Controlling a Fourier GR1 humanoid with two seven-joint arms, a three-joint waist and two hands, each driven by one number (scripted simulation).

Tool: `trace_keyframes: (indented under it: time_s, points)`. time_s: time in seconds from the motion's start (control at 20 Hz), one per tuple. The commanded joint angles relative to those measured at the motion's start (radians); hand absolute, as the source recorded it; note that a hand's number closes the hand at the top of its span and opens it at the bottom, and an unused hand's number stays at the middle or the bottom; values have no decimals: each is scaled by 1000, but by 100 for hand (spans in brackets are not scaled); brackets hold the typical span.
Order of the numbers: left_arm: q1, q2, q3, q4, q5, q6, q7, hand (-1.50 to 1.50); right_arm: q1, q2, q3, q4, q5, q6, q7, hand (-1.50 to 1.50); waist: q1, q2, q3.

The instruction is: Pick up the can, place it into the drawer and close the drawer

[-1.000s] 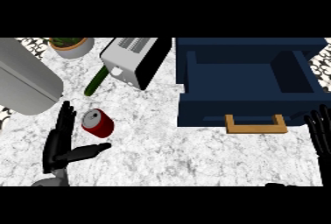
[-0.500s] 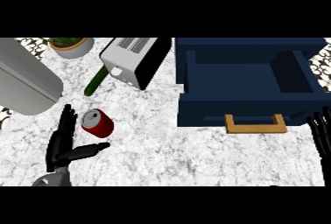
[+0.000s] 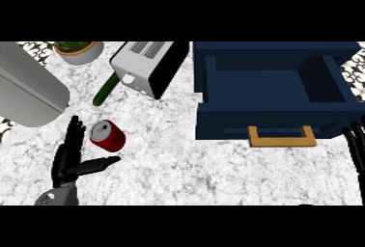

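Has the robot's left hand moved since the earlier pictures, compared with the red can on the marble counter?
Yes, slightly. The black left hand has edged up the view and closer to the red can, which lies where it was; its straight fingers now reach alongside the can's left.

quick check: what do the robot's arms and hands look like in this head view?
The left hand is matte black, with slender segmented fingers and a thumb, mounted on a grey forearm at the wrist. Of the right hand, only thin black fingers show at the view's right edge. No cables, markings or sleeves are visible.
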Motion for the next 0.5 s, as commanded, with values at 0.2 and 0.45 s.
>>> trace_keyframes:
  time_s: [0.2, 0.45]
  points:
    - [-72, -7, -7, 119, 3, 23, -45, -150, 29, -9, -36, 10, -12, 53, -15, -150, -1, 0, 0]
    - [-109, -4, -12, 135, 14, 27, -25, -150, 75, 30, 30, -20, 40, 16, -48, -150, -1, 0, 0]
